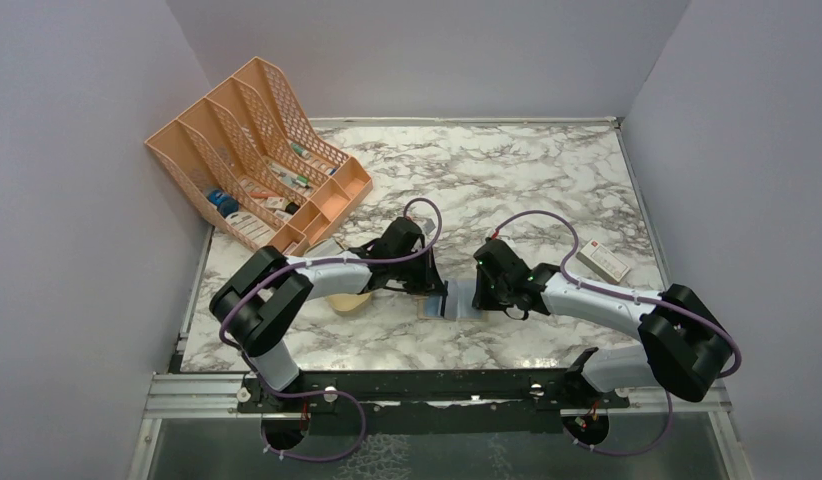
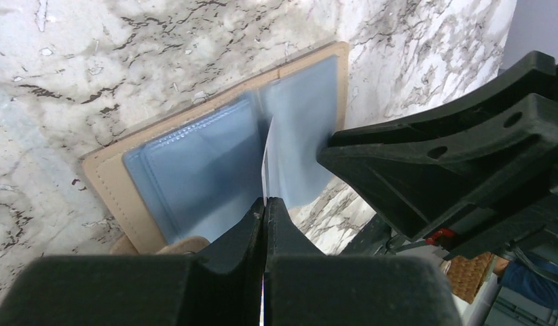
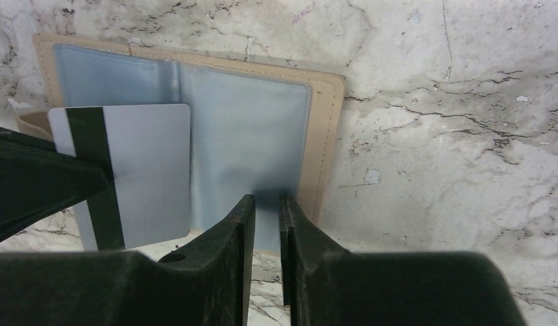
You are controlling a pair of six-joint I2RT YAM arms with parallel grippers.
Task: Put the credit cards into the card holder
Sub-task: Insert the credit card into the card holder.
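Step in hand: insertion of one credit card (image 3: 137, 173) into the card holder (image 3: 322, 122), judged to be under way and not completed.
Card holder: laid open and flat on the marble counter (image 3: 432, 102), tan border outward, pale blue-grey pockets facing up, between the two hands.
Left hand (image 2: 265, 202): clenched on the card. The card is seen edge-on in the left wrist view, standing up from the fingertips over the holder's centre fold.
Card position: held above the holder's left half in the right wrist view, black stripe side shown. No edge is seen to have entered a pocket.
Right hand (image 3: 267, 204): fingers drawn nearly together, only a slim gap left, at the near edge of the right pocket. It appears to be pinching that edge to steady the holder, though contact is not fully resolved.
Done so far: holder opened, one card picked up and brought over it.
Already stored: cannot be told. The pockets are layered and cloudy, and no card outline is made out.
Left to do: card edge to be lined up with a pocket slot and slid in, then any further cards — none are visible from above.
Bystanders: beige dish (image 1: 347, 302) partly hidden under the left arm, orange file rack (image 1: 257, 140) at far left, white box (image 1: 602, 261) at right — all apart from the work.
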